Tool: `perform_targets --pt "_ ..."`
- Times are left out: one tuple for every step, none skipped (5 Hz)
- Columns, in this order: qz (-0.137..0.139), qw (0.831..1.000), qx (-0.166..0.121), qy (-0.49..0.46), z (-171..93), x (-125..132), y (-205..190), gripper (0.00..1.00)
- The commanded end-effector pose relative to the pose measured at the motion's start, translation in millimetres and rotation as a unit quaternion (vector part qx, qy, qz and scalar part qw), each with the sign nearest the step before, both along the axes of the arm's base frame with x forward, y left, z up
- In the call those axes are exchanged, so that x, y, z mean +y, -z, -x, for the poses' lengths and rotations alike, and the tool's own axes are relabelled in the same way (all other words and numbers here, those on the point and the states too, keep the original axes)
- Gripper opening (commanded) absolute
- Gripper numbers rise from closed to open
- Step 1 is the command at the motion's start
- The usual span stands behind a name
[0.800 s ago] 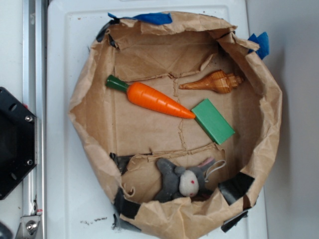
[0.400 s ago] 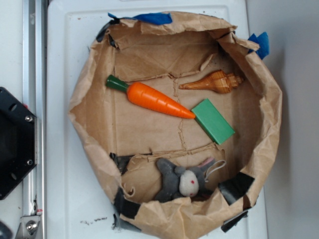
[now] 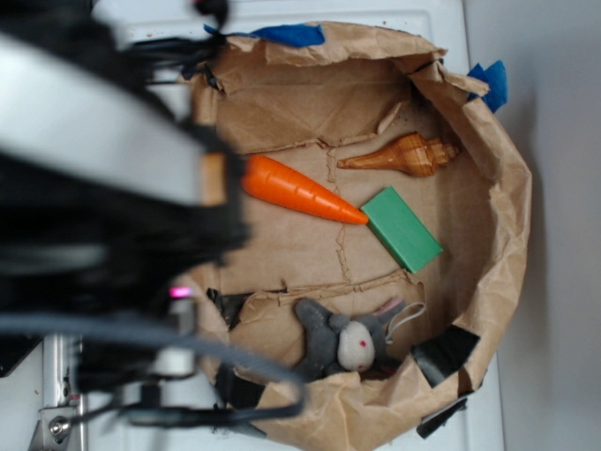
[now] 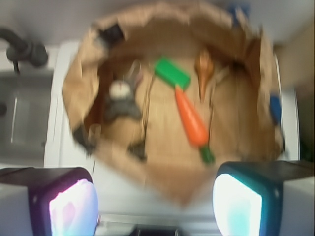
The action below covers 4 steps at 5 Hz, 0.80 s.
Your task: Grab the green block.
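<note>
The green block is a flat green slab lying on the brown paper floor of the nest, right of centre, its corner touching the carrot's tip. It also shows in the blurred wrist view as the green block at the upper middle. My gripper is open, both pale fingers wide apart with nothing between them, hovering high over the nest's near rim and far from the block. In the exterior view the arm is a large dark blur over the left side, hiding the fingers.
An orange carrot lies left of the block. A brown seashell sits behind it. A grey stuffed rabbit lies at the front. Raised crumpled paper walls ring everything, on a white surface.
The arm has swung into the exterior view over the left side and covers the carrot's green stem. The block, carrot, shell and rabbit have not moved.
</note>
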<state>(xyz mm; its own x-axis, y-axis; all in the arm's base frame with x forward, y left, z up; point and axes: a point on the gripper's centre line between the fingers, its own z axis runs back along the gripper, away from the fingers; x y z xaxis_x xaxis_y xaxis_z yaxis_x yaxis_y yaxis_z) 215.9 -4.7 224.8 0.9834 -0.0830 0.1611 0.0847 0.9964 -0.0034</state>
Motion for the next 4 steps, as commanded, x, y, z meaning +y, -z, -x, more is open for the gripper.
perform_targets --pt "-0.003 0.983 -0.050 0.178 -38.9 -7.0 33.7 1.00" --pt "-0.010 0.975 -0.054 0.215 -34.4 -2.1 54.4 1.00" --pt "-0.006 0.977 -0.036 0.212 -36.6 10.5 80.7 1.00" --pt "0.008 0.980 -0.017 0.198 -50.3 23.5 100.2 1.00"
